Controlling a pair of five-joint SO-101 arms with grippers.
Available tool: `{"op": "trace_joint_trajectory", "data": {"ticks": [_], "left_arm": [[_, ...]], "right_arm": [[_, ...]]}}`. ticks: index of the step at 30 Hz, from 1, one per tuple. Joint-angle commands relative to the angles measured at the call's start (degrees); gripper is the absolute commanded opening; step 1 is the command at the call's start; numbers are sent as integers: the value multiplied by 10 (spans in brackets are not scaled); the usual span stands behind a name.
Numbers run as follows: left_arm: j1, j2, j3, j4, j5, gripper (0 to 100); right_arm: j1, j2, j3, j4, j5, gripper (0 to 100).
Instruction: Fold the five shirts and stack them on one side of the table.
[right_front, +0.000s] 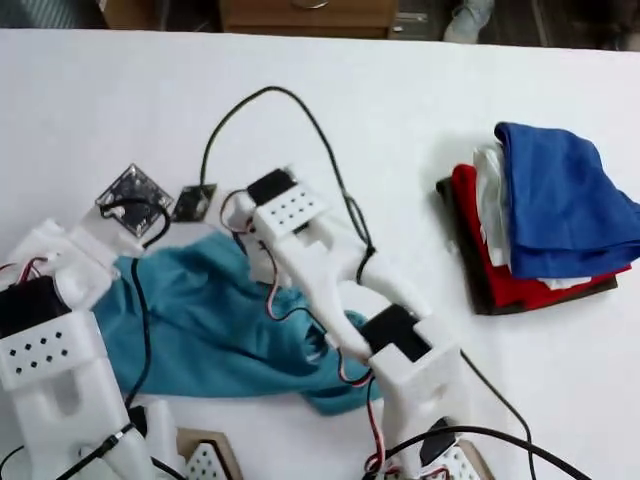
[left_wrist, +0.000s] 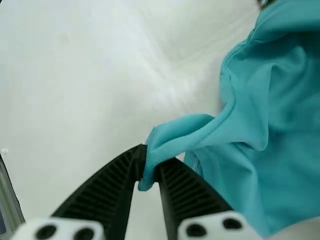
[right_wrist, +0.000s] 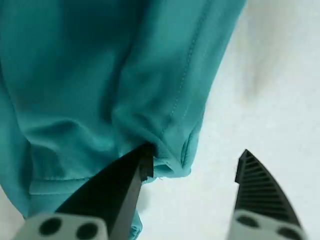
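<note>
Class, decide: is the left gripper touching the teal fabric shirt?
Touching. The left wrist view shows the left gripper clamped on an edge of the teal fabric shirt.

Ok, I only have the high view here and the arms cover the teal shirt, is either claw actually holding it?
Observer: Yes, the left claw is shut on a small corner of the teal shirt.
Operator: And the right one?
Observer: The right claw is open. One finger rests against the shirt's folded edge and the other is over bare table, so it grips nothing.
</note>
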Motion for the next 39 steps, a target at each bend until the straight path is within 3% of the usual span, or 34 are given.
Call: {"op": "trace_joint_trajectory", "data": {"ticks": [1, 6, 13, 18, 24, 29, 33, 39], "left_arm": [[-5, -5, -28, -7, -2, 20], [-5, -7, -29, -8, -2, 20], [-5, -8, -27, -8, -2, 20], [-5, -5, -25, -8, -2, 20], [-4, -5, -27, -8, -2, 20], [-3, -5, -29, -8, -2, 20], [-3, -5, -25, -8, -2, 20], [-3, -5, -24, -6, -2, 20]], "right_arm": [[-15, 14, 2, -9, 0, 265], [-36, 88, 2, -6, -3, 241], [-43, 119, -4, 3, -3, 19], [-13, 81, -9, 12, -3, 22], [101, -27, -117, 19, 2, 23], [182, -9, -193, -47, 3, 23], [182, 45, -193, -68, 2, 29], [145, 115, -194, -65, 2, 245]]}}
